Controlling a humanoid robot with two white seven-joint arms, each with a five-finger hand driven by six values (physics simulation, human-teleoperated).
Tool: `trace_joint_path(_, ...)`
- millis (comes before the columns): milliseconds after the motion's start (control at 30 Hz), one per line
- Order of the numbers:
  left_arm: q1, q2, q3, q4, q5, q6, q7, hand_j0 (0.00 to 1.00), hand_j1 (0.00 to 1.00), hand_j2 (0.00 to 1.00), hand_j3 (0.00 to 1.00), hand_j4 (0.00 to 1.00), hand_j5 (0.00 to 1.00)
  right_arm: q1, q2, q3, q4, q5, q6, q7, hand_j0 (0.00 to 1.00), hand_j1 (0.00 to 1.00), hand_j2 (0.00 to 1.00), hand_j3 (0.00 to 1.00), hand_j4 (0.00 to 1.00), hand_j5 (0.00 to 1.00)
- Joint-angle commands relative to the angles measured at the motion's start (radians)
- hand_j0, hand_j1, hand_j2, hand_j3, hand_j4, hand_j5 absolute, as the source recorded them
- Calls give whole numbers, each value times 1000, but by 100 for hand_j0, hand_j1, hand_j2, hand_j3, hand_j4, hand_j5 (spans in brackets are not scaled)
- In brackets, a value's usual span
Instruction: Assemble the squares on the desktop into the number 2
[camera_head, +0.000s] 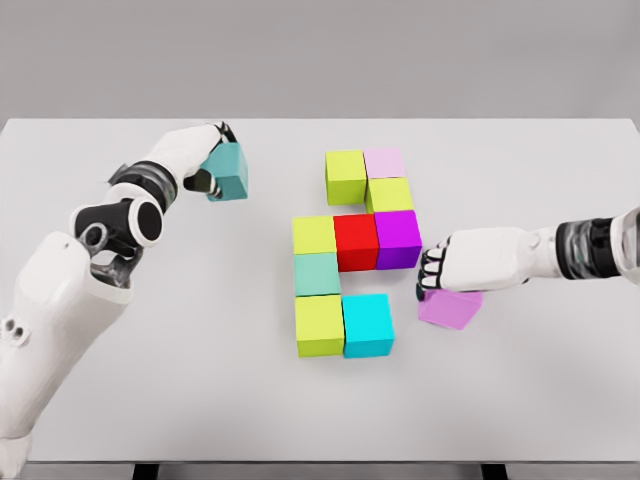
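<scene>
Hazard, operator: your right hand, fingers curled over the violet block, may nudge the purple block; left hand grips the teal block.

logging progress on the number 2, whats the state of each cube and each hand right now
left hand: shut on teal cube
teal cube: held, apart from the group
right hand: over violet cube, grip unclear
violet cube: on table, right of the group
top row, green cube and pink cube: placed
yellow-green cube: placed
middle row, yellow cube, red cube, purple cube: placed
mint cube: placed
bottom row, lime cube and cyan cube: placed
</scene>
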Motion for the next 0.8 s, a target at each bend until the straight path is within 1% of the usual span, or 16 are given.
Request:
trace_joint_path(0,0,-48,0,23,-54,-3,2,41,41,41,41,41,41,0,3,4,0,-4,2,-1,54,54,54,54,54,54)
trace_joint_path(300,-3,-178,1,93,-185,-3,2,41,41,41,41,41,41,0,11,8,-2,-7,2,-1,55,55,55,55,55,55)
trace_joint_path(367,-9,-203,3,115,-203,-3,2,41,41,41,41,41,41,0,11,8,-2,-7,2,-1,56,56,56,56,56,56)
trace_joint_path(400,-15,-215,3,122,-205,-3,2,41,41,41,41,41,41,0,11,8,-2,-7,2,-1,58,58,58,58,58,58)
trace_joint_path(500,-15,-233,3,132,-209,-3,2,41,41,41,41,41,41,0,8,8,-2,-9,2,-1,60,60,60,60,60,60)
trace_joint_path(533,-15,-241,3,132,-214,-3,2,41,41,41,41,41,41,0,8,8,-2,-9,2,-1,62,62,62,62,62,62)
trace_joint_path(600,-12,-287,4,138,-260,-3,2,40,40,40,40,40,40,0,5,8,-2,-14,2,-1,96,96,96,96,96,96)
trace_joint_path(633,-12,-298,4,148,-268,-3,2,40,40,40,40,40,40,0,5,8,-2,-15,2,-1,100,100,100,100,100,100)
trace_joint_path(767,-14,-305,3,153,-268,-3,2,40,40,40,40,40,40,-8,3,8,-3,-58,2,-1,100,100,100,100,100,100)
